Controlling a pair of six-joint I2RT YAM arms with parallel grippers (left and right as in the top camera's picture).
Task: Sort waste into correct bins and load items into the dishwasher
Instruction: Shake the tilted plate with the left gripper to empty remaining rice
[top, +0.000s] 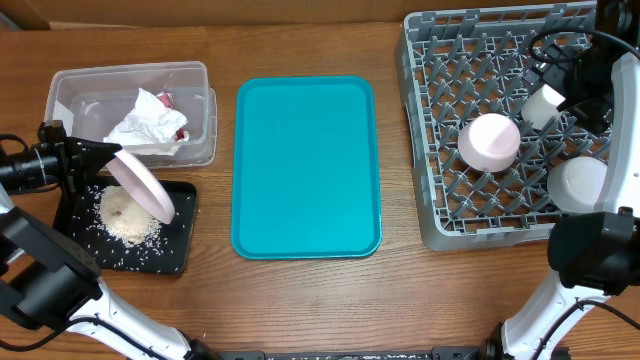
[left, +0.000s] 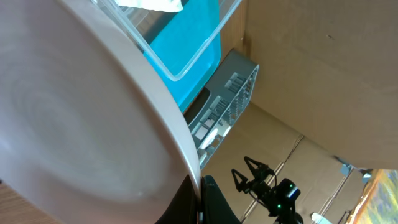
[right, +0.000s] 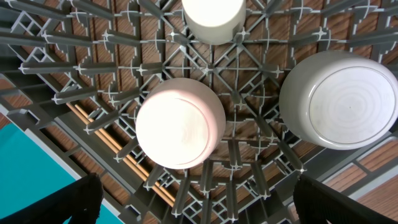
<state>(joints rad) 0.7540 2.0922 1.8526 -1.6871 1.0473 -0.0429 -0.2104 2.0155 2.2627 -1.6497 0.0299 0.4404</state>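
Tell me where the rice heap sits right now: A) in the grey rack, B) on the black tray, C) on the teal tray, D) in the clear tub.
B: the rice heap lies on the black tray, partly under the tilted plate.

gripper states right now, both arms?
Left gripper: shut on the large plate, tilted over the black tray.
Right gripper: open, holding nothing, above the dish rack.

Brown wood table (top: 300, 310), cardboard wall (left: 323, 62) upper right in left wrist view, black right gripper w/ green light below
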